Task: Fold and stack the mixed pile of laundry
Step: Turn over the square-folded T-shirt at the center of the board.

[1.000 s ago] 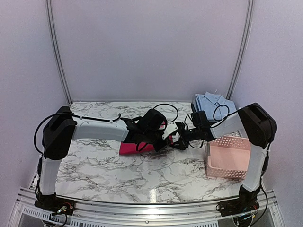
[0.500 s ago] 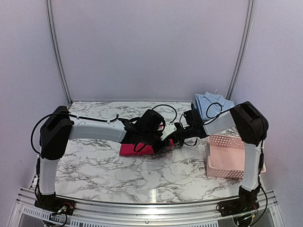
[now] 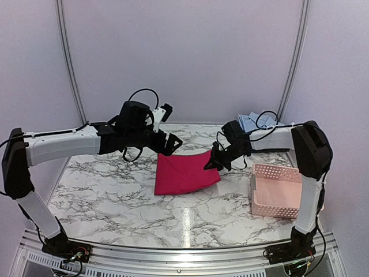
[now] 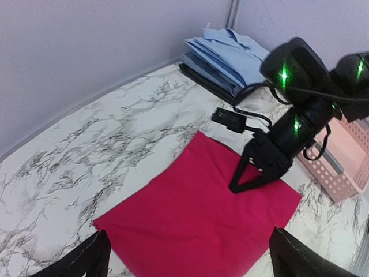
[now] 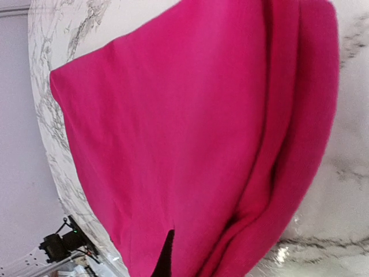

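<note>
The folded magenta-red cloth garment [image 3: 185,173] lies flat on the marble bench [image 3: 115,190], its long axis running left to right. The left end effector [image 3: 171,145] hovers spread wide over the far-left corner. The right end effector [image 3: 212,165], fingers closed, reaches low over the right edge.

The left arm [image 3: 57,145] and right arm [image 3: 275,138] share one build — smooth white links between bulky black joint housings. Thin black cables [image 3: 142,90] loop loose above the wrists. Green lights [image 4: 282,73] glow on the right arm's casing, upper right of the left wrist view; the left gripper [image 4: 194,258] has matte black fingers.
</note>
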{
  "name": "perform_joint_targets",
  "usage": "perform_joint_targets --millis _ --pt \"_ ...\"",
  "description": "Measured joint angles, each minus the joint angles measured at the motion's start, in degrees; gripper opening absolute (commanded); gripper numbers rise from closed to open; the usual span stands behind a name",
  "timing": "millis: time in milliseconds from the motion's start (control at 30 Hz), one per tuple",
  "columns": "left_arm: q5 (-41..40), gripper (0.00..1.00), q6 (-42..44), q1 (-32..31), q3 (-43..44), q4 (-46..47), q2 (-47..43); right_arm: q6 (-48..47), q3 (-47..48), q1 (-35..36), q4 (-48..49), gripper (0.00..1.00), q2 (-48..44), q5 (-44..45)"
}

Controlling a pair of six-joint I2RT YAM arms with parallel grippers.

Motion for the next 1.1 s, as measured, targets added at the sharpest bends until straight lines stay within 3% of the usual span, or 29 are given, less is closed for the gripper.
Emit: perform_joint_targets --millis 267,567,700,867,1033,1067,1100 --pt "-2.01 0.99 -7.32 2.78 -8.22 -4.24 -7.87 -14.21 4.24 -0.7 -17.77 0.0 -7.61 11.06" --pt "-2.56 0.99 -11.28 4.92 -19.34 -11.93 -22.6 -22.99 26.29 0.28 -40.15 0.0 -10.84 35.08" --pt "-3.65 0.99 -11.87 5.92 -22.18 -14.4 -29.97 -24.15 34.34 4.28 -46.71 0.0 -9.64 45.27" --pt "-5.18 0.99 -12.48 6.99 -24.57 -17.7 -35.67 -25.18 47.21 12.92 -53.24 0.0 3.65 52.19" --pt "-6.71 0.99 -13.97 7.5 -24.87 -21.07 -39.15 -24.79 60.17 21.16 -54.05 0.0 22.32 50.01" --pt "-7.02 0.99 -14.32 7.63 -24.9 -21.51 -39.76 -24.35 60.46 22.32 -53.68 0.03 24.3 48.76" --pt "-7.23 0.99 -14.88 7.91 -25.09 -21.88 -40.57 -23.63 60.39 23.71 -53.11 0.13 26.18 46.82"
